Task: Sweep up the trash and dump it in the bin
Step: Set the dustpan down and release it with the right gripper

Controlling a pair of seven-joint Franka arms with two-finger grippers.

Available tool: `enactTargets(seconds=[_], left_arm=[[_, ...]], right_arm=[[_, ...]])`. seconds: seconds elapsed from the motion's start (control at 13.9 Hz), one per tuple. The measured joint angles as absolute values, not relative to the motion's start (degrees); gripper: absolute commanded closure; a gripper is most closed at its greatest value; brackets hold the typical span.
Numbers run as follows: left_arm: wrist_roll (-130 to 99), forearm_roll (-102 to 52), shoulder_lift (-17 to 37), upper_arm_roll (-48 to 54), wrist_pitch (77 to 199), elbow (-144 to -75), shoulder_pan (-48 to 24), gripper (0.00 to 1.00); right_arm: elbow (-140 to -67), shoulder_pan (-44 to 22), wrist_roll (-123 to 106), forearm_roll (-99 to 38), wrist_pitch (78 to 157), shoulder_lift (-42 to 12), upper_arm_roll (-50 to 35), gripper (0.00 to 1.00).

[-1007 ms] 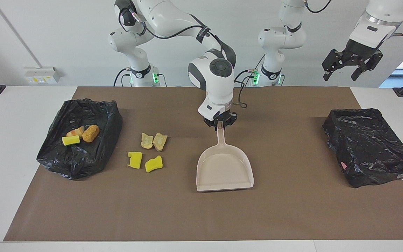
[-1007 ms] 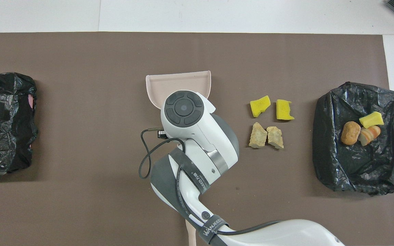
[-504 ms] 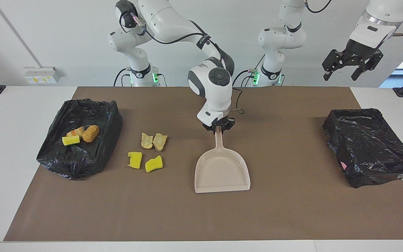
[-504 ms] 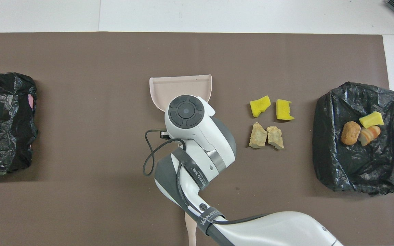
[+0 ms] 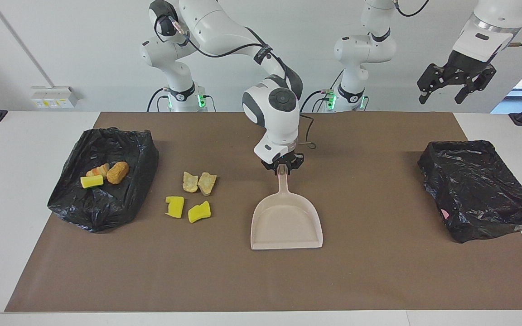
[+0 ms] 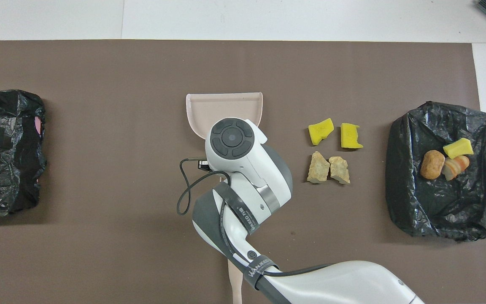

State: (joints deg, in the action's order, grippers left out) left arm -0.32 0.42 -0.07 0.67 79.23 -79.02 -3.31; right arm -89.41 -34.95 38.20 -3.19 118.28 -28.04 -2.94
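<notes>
Two yellow sponge pieces (image 5: pixel 175 206) (image 5: pixel 199 211) and two tan bread chunks (image 5: pixel 190 181) (image 5: pixel 207 183) lie together on the brown mat; they also show in the overhead view (image 6: pixel 320 131) (image 6: pixel 318 167). Three more scraps (image 5: pixel 91 181) (image 5: pixel 117 172) (image 5: pixel 98 170) lie in the black-lined bin (image 5: pixel 107 203) at the right arm's end. My right gripper (image 5: pixel 282 166) is opening at the handle of the beige dustpan (image 5: pixel 287 222), mid-mat beside the loose scraps, its mouth facing away from the robots. My left gripper (image 5: pixel 456 86) waits open, high over the left arm's end.
A second black-lined bin (image 5: pixel 478 190) stands at the left arm's end of the mat. In the overhead view a beige handle (image 6: pixel 234 287) shows under the right arm at the robots' edge. The arm's wrist hides the dustpan's handle from above.
My right gripper has brought the dustpan a little lower and slightly toward the loose scraps. The scraps, bins and left arm have not moved.
</notes>
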Motion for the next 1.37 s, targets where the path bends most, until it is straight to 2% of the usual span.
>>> enactTargets(seconds=[0.14,0.58,0.79,1.01,1.37], left_arm=[[-0.33,0.42,-0.07,0.67,79.23,-79.02,-3.31,0.0],[-0.33,0.43,-0.07,0.67,79.23,-79.02,-3.31,0.0],[-0.33,0.43,-0.07,0.67,79.23,-79.02,-3.31,0.0],[-0.33,0.43,-0.07,0.67,79.23,-79.02,-3.31,0.0],[-0.37,0.43,-0.07,0.72,79.23,-79.02,-3.31,0.0]], right_arm=[[-89.4,-35.09,38.2,-3.18,118.28,-27.97,-2.96,0.01],[-90.09,-36.9,38.2,-3.21,114.33,-24.35,-3.1,0.0],[-93.39,-37.15,38.2,-3.7,112.72,-19.5,-3.09,0.0],[-97.71,-37.2,37.62,-7.16,106.47,-13.26,-3.17,0.0],[-110.18,-40.51,37.61,-12.94,105.86,-4.32,-3.53,0.0]])
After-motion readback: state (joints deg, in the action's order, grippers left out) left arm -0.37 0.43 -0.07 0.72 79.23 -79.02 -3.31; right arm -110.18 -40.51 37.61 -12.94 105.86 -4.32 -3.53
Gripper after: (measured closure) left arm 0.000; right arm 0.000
